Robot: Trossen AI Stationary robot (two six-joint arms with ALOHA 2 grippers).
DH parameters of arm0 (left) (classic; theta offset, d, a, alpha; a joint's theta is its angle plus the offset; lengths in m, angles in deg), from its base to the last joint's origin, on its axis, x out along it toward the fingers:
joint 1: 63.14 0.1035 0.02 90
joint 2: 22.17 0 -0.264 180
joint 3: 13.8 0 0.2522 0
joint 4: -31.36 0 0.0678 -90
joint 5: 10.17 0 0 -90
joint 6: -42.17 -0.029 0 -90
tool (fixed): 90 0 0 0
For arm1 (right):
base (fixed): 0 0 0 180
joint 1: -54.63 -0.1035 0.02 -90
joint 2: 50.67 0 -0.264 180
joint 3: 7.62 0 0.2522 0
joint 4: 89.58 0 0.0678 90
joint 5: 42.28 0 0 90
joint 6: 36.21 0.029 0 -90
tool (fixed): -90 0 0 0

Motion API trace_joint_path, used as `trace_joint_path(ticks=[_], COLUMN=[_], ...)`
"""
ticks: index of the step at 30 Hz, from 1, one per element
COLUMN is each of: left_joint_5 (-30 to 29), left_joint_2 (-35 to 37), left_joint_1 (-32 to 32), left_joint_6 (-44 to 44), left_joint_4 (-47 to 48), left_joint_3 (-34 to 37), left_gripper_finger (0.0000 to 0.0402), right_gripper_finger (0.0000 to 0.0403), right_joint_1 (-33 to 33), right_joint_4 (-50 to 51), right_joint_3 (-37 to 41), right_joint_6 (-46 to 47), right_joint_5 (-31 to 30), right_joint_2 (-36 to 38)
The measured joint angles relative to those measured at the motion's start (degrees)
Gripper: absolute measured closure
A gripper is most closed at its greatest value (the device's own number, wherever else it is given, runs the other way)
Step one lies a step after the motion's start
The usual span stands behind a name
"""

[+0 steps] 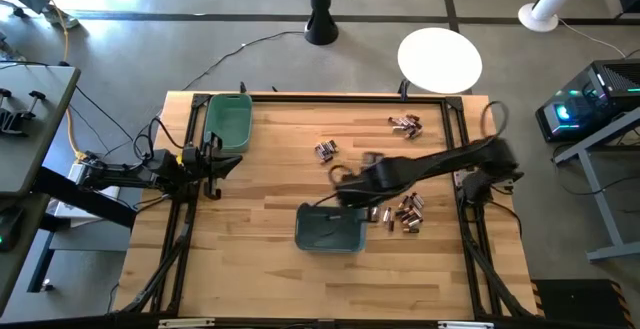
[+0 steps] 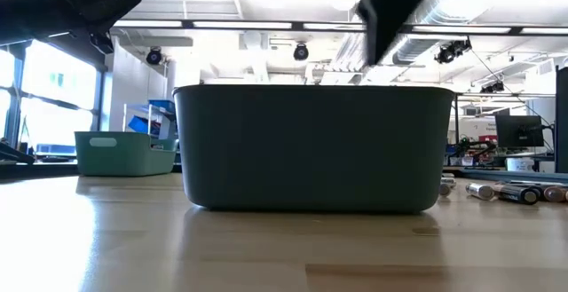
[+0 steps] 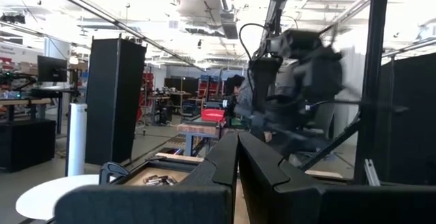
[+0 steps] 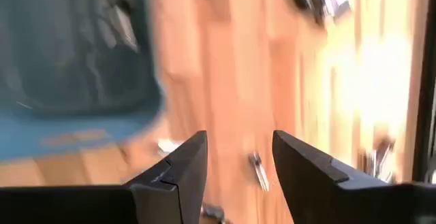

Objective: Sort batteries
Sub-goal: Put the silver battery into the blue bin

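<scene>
Batteries lie in loose clusters on the wooden table: one at the far right (image 1: 405, 124), one mid-table (image 1: 325, 151), and one near the right edge (image 1: 408, 212). A dark teal bin (image 1: 330, 229) stands near the middle front. It fills the low view (image 2: 311, 146). A green bin (image 1: 228, 121) stands at the far left. My right gripper (image 1: 342, 182) hangs above the table just beyond the teal bin, open (image 4: 240, 163), nothing between its fingers. A battery (image 4: 122, 23) lies inside the teal bin. My left gripper (image 3: 237, 163) waits shut at the left edge.
The table's black frame (image 1: 462, 119) runs along its edges. A white round disc (image 1: 440, 57) lies beyond the far edge. A single battery (image 4: 257, 171) lies on the wood below my right gripper. More batteries (image 2: 506, 191) show at table height to the teal bin's right.
</scene>
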Motion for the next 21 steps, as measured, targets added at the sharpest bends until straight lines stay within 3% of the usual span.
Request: trace_joint_path(ticks=[5,8,10,13,21], left_joint_5=[0.0,0.0,-0.1,-0.2,-0.2], left_joint_2=[0.0,0.0,0.0,0.0,0.0], left_joint_1=[0.0,0.0,0.0,0.0,0.0], left_joint_6=[-0.2,-0.3,-0.4,-0.4,-0.4], left_joint_4=[0.0,-0.3,-0.4,-0.4,-0.5], left_joint_3=[0.0,0.0,0.0,0.0,0.0], left_gripper_finger=[0.0396,0.0396,0.0396,0.0396,0.0396], right_gripper_finger=[0.0243,0.0243,0.0243,0.0243,0.0243], right_joint_1=[4.1,7.5,10.2,13.6,20.3], right_joint_4=[-10.7,-20.5,-26.5,-32.2,-34.3], right_joint_3=[21.8,32.2,37.4,42.4,44.8], right_joint_6=[2.0,-1.0,-5.9,-11.5,-14.4], right_joint_5=[2.5,3.0,6.6,13.2,12.6], right_joint_2=[11.5,15.8,17.1,16.8,15.8])
